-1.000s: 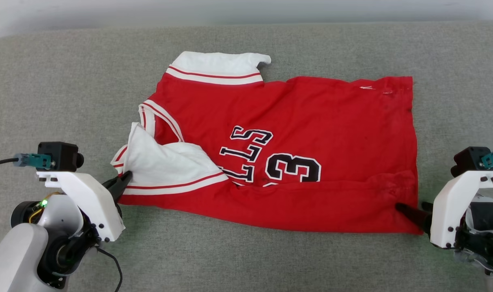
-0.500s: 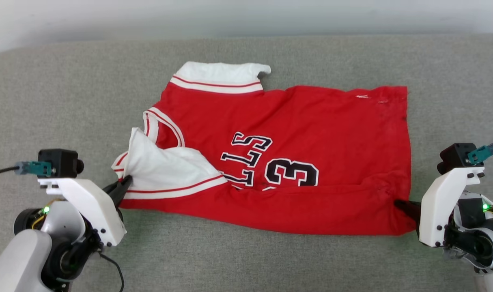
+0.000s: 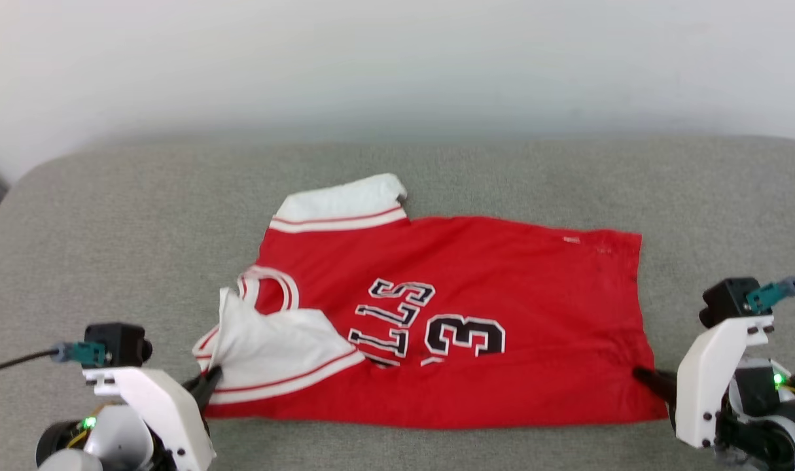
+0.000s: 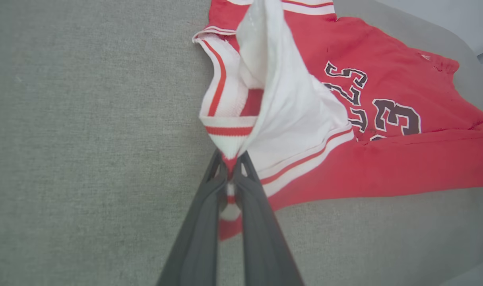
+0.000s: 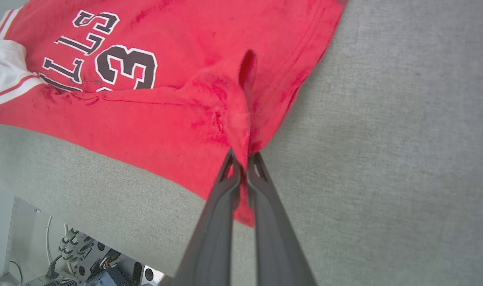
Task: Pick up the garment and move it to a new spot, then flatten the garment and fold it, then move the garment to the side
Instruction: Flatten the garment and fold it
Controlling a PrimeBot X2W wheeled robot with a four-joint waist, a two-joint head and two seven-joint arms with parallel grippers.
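The shirt (image 3: 502, 281) lies spread on the grey surface (image 3: 109, 229), front up, its red body running sideways. Its black, white-edged lettering and number (image 3: 466, 335) read sideways in the head view. The near long edge of the shirt is folded up over the front in a red band that covers the bottom of the print.

At the shirt's collar end, a white sleeve (image 3: 279, 347) with red stripes lies turned over onto the chest. The other sleeve (image 3: 341, 203) sticks out flat at the shirt's far edge. The striped neck opening (image 3: 266, 288) shows just beyond the turned sleeve.

The left gripper (image 3: 212, 378) meets the shirt at the near collar-end corner. In the left wrist view, its jaws are pressed together on the sleeve's striped cuff, and the cloth fans out from the pinch (image 4: 230, 159).

The right gripper (image 3: 636, 373) meets the shirt at the hem end, near the folded band. In the right wrist view, its jaws are closed on a ridge of red cloth drawn up from the hem (image 5: 244, 157).

Below the surface's edge nearest that corner of the shirt are cables and equipment (image 5: 86, 262). A pale wall (image 3: 397, 65) rises beyond the shirt's far side.
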